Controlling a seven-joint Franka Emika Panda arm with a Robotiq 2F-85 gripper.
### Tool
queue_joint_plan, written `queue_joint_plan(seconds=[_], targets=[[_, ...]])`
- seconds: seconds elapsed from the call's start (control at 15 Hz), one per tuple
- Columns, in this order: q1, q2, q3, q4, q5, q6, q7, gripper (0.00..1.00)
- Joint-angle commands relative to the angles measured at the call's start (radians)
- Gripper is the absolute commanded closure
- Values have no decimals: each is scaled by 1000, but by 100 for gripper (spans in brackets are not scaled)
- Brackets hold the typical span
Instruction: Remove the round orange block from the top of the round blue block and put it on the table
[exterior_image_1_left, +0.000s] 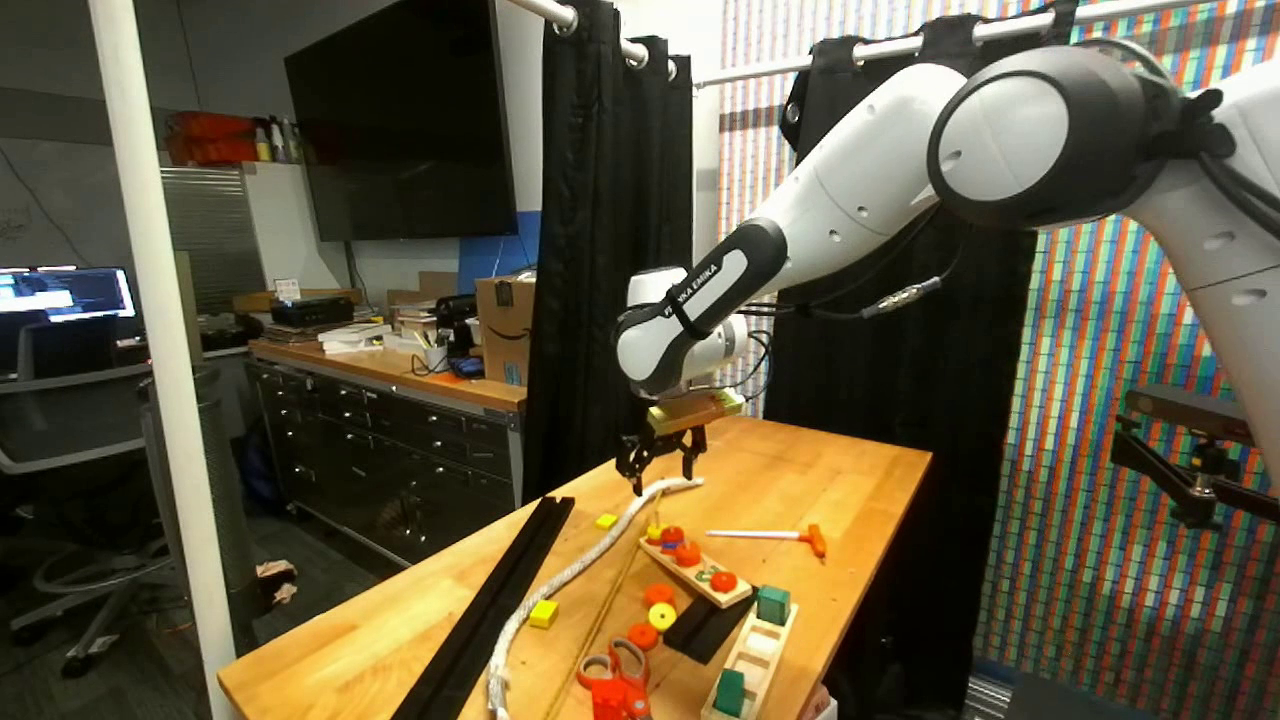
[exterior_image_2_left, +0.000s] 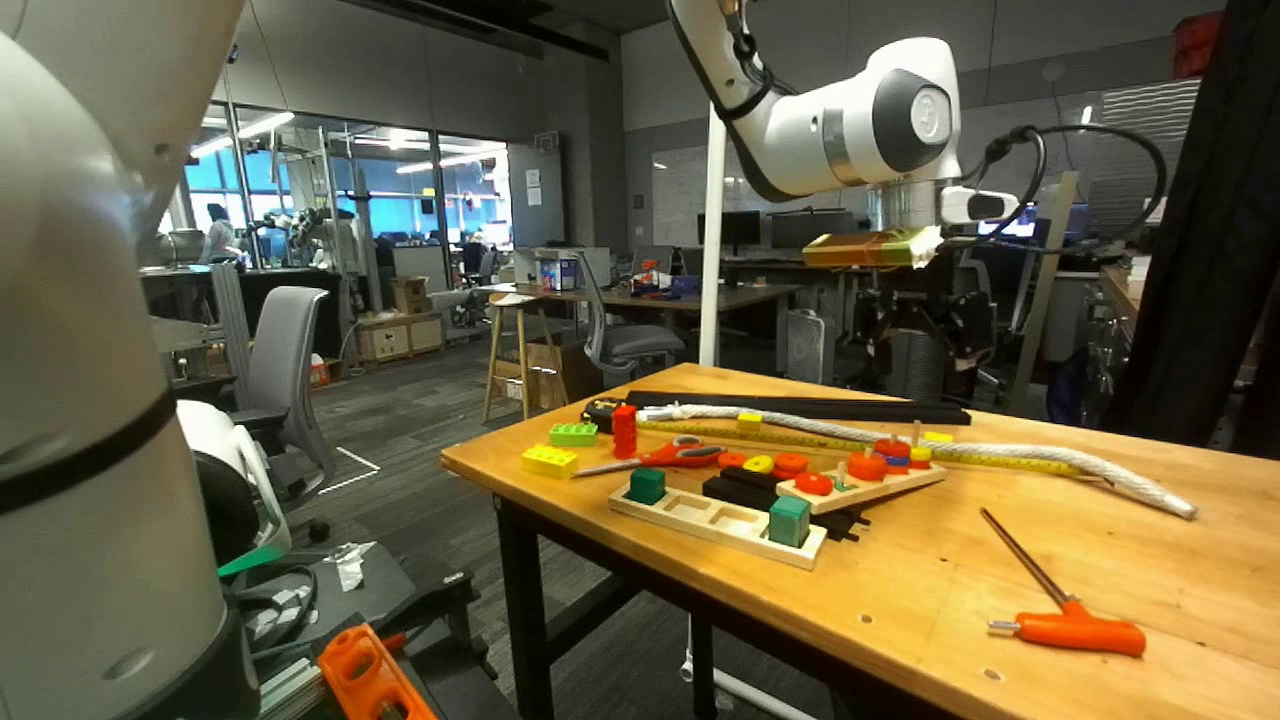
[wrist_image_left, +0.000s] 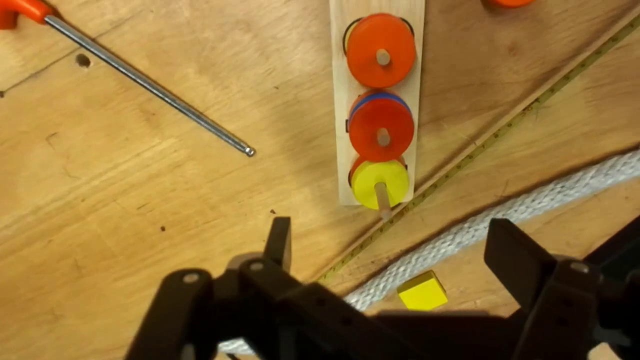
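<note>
The round orange block (wrist_image_left: 381, 131) is a red-orange disc on a peg, the middle stack of a wooden peg board (wrist_image_left: 345, 192). The round blue block (wrist_image_left: 381, 96) shows as a thin rim beneath it. In both exterior views the orange block (exterior_image_1_left: 672, 534) (exterior_image_2_left: 891, 448) sits above the blue block (exterior_image_1_left: 673, 547) (exterior_image_2_left: 894, 461). The board lies on the wooden table (exterior_image_1_left: 840, 455). My gripper (wrist_image_left: 390, 227) is open and empty, its fingers wide apart. In the exterior views the gripper (exterior_image_1_left: 662, 480) (exterior_image_2_left: 920, 350) hangs above the table, higher than the peg board.
On the board, a yellow disc (wrist_image_left: 370, 187) with a tall peg and another orange disc (wrist_image_left: 372, 47) flank the stack. A white rope (wrist_image_left: 465, 225), measuring tape (wrist_image_left: 450, 172), yellow block (wrist_image_left: 424, 292) and orange-handled hex key (wrist_image_left: 150, 85) lie around. Scissors (exterior_image_1_left: 625, 665) and a green-block tray (exterior_image_2_left: 690, 505) lie nearby.
</note>
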Motion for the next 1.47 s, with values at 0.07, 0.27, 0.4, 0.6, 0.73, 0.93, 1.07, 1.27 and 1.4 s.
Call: queue_joint_plan(seconds=[0.07,0.27,0.4,0.6,0.73,0.93,1.07,1.27,1.4], targets=[[-28,70,20,132,130,-185,-148,0],[-33,80,16,154,164,-284,-195,0],[-37,89,14,166,172,-340,-216,0],[-44,109,10,180,179,-385,-238,0],[-45,124,9,186,177,-371,-248,0],[-49,145,10,195,183,-328,-253,0],[-55,161,12,208,190,-315,-258,0],[-61,183,12,224,199,-297,-261,0],[-65,197,12,231,200,-289,-263,0]])
